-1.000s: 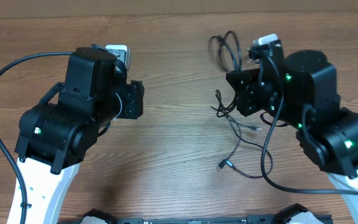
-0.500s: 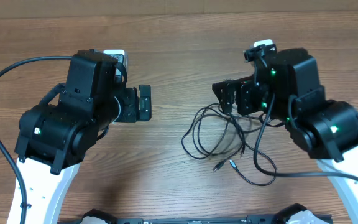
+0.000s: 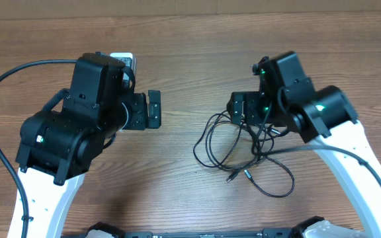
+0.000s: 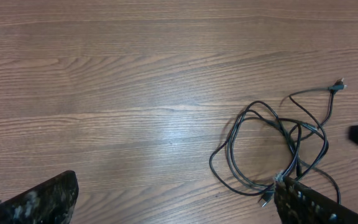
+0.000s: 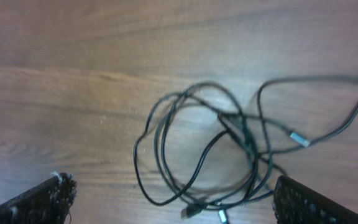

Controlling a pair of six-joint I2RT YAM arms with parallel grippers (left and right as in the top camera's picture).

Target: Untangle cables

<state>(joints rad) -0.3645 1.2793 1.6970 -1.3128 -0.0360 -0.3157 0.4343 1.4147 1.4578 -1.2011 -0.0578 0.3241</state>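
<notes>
Both left gripper (image 4: 176,186) and right gripper (image 5: 171,183) spread apart; one tangle of cables (image 3: 251,147), strand count unclear

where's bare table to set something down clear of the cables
Bare wood: the strip between the left gripper and the cables, the far side of the table beyond both grippers, and the near middle beside the left arm. Crowded: by the right gripper, where the cables pile up.
</notes>
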